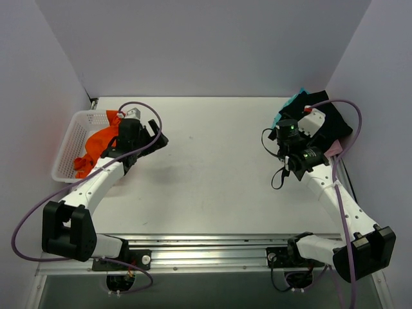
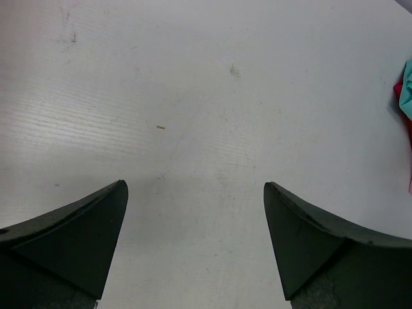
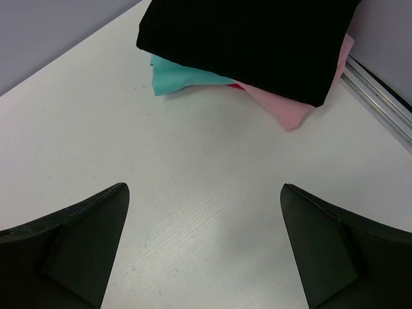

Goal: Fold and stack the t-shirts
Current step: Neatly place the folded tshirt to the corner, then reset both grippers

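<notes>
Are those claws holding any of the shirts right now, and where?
No, nothing is held: the left gripper and the right gripper are both open and empty.

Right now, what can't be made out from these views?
- Top view: the right arm covers part of the stack.
- Right wrist view: the top edge crops the black t-shirt. The teal t-shirt and pink t-shirt are slivers beneath it, so the shirt count is unclear.
- Top view: the left arm hides part of the orange t-shirt in the basket; anything beneath is unseen.
- Left wrist view: the right edge crops the stack.
</notes>
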`<state>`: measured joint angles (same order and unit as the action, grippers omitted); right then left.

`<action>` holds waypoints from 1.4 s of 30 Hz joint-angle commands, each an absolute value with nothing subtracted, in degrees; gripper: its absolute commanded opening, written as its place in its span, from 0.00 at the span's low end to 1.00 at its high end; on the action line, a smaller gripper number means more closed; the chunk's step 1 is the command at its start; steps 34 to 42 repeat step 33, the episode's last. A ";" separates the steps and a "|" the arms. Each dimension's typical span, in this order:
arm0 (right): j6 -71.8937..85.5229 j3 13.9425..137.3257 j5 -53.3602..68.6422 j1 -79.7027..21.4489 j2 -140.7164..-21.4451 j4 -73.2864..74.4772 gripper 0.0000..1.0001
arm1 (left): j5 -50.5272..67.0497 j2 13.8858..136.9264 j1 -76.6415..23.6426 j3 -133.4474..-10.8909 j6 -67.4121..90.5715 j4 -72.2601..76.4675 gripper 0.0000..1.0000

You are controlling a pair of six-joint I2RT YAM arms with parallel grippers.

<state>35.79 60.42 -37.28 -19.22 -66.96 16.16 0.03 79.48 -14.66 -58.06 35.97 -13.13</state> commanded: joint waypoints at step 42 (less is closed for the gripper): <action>34.54 61.70 -42.36 -19.86 -68.38 16.53 1.00 | -5.00 73.92 -14.68 -57.57 32.08 -14.59 0.96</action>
